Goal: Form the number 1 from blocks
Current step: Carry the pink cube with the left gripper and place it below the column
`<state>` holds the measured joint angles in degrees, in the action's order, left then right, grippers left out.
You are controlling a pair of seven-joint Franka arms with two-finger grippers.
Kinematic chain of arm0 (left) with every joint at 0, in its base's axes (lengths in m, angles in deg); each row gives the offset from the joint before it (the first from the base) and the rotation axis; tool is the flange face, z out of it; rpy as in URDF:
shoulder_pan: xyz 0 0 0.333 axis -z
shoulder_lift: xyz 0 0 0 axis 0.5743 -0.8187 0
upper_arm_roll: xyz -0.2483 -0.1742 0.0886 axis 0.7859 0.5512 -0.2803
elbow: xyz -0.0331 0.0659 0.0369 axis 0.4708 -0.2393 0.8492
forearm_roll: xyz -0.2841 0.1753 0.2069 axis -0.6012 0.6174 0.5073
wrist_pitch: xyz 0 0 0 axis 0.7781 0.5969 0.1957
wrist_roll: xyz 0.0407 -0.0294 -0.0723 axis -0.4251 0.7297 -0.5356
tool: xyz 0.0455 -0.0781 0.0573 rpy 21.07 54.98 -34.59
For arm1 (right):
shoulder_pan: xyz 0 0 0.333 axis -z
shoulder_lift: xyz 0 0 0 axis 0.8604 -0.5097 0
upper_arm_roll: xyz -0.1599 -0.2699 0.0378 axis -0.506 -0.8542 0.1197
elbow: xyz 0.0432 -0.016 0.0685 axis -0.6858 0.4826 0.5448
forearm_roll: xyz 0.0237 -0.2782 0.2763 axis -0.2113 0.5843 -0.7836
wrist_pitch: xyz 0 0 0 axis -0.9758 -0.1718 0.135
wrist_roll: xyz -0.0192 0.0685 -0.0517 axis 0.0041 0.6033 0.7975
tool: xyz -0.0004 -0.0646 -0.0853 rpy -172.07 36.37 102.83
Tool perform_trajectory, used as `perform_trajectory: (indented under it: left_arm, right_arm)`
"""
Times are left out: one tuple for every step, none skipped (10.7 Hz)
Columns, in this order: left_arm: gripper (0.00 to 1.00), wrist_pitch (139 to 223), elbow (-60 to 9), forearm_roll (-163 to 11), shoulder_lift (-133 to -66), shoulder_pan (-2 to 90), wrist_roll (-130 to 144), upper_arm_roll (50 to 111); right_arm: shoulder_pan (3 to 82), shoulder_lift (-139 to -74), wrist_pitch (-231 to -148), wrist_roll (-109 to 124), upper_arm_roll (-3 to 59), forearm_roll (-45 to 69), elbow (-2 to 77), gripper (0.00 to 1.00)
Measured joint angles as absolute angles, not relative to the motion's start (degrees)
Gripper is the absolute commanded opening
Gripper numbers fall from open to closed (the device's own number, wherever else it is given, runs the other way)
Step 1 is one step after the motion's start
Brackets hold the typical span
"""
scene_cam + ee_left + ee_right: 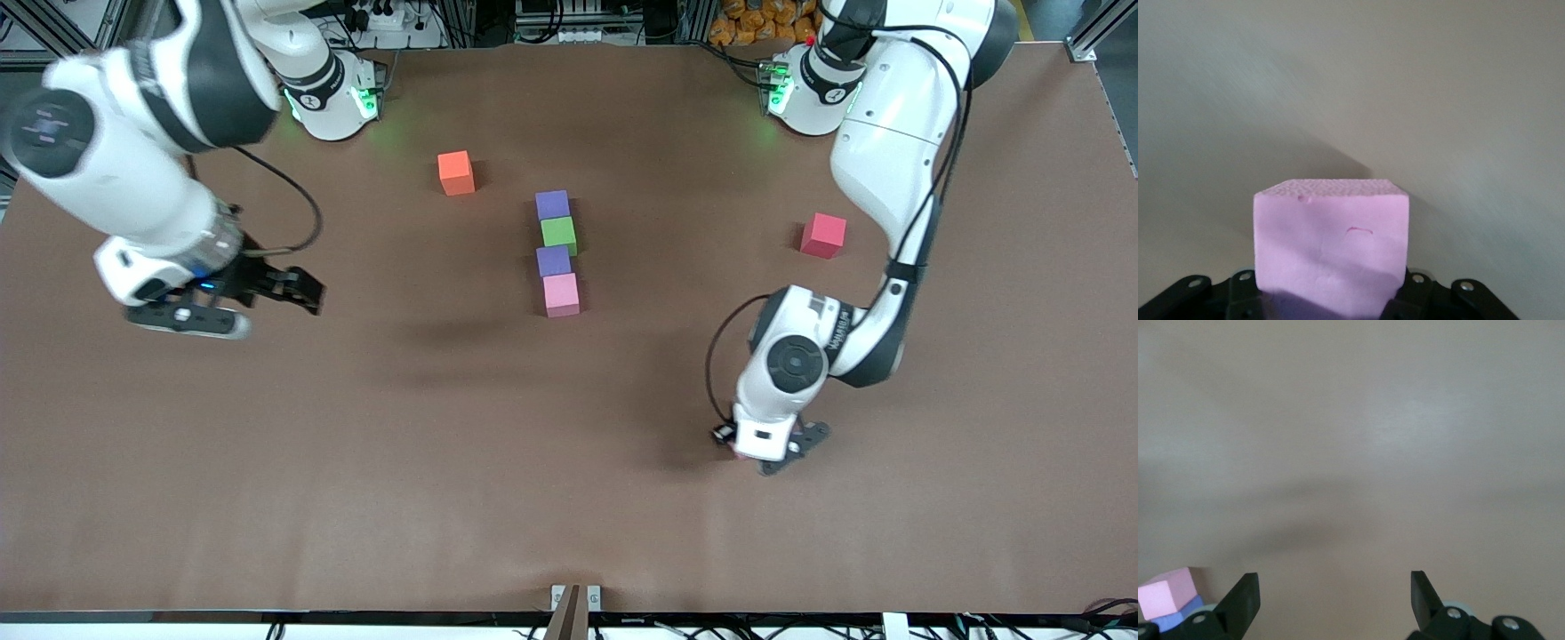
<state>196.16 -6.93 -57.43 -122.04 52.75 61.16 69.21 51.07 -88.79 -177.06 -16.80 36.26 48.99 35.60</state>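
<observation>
The left end effector [782, 455] is gripping a pink block [1331, 247] low over the tabletop [444, 462], nearer the front camera than the column [557, 253] and toward the left arm's end — open room between. The right end effector [302, 293] is waiting, spread open and empty, over bare tabletop.

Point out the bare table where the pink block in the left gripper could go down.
Bare table lies nearer the camera than the column's pink cube, and between the column and the red cube. The left gripper holds the pink block.
</observation>
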Motion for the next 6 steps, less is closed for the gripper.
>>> perform_trajectory:
  left_arm:
    - [0.0, 196.08, -6.93, -57.78, -121.99, 53.38, 62.99, 70.8]
    - [0.0, 196.05, -6.94, -57.95, -121.98, 53.91, 64.29, 72.35]
    - [0.0, 195.98, -6.95, -57.98, -121.98, 54.85, 65.18, 73.68]
    - [0.0, 195.92, -6.99, -58.02, -122.0, 56.65, 65.84, 74.3]
    - [0.0, 195.89, -7.03, -58.07, -122.05, 58.95, 67.15, 74.51]
    - [0.0, 195.89, -7.03, -58.07, -122.11, 61.62, 68.9, 74.53]
  right_arm:
    - [53.69, -88.45, -174.01, -15.0, 36.97, 49.1, 33.1, 1.0]
    - [55.74, -88.2, -172.02, -12.29, 37.1, 49.15, 31.15, 1.0]
    - [57.69, -88.09, -170.76, -8.34, 37.06, 49.18, 29.6, 1.0]
    - [59.22, -88.09, -169.39, -4.23, 36.81, 49.22, 28.22, 1.0]
    - [59.88, -88.05, -168.01, -1.49, 36.09, 49.24, 27.06, 1.0]
    - [59.91, -88.03, -166.67, -0.29, 35.11, 49.25, 25.79, 1.0]
